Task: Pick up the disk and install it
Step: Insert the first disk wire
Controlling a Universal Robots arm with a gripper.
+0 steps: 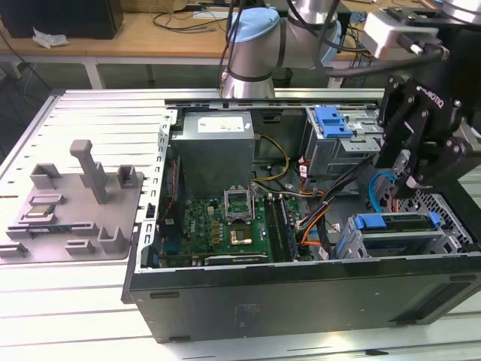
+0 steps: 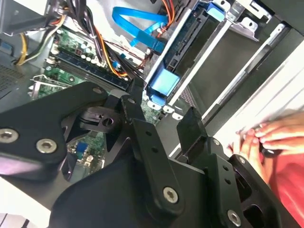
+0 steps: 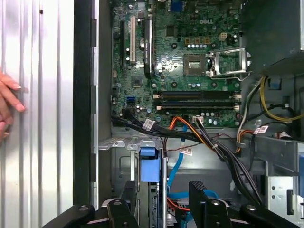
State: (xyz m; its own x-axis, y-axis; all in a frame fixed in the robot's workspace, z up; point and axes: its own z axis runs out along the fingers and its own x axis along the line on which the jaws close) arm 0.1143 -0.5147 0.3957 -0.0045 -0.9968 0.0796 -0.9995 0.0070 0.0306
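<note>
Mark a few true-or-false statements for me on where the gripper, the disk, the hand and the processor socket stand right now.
1. The gripper is open and holds nothing. True.
2. The disk lies outside the computer case on the grey tray. False: it sits in the drive cage inside the case, under the gripper.
3. A person's hand rests on the ribbed table beside the case. True.
4. A cooler covers the processor socket. False: the socket is bare, its retaining frame flipped open.
</note>
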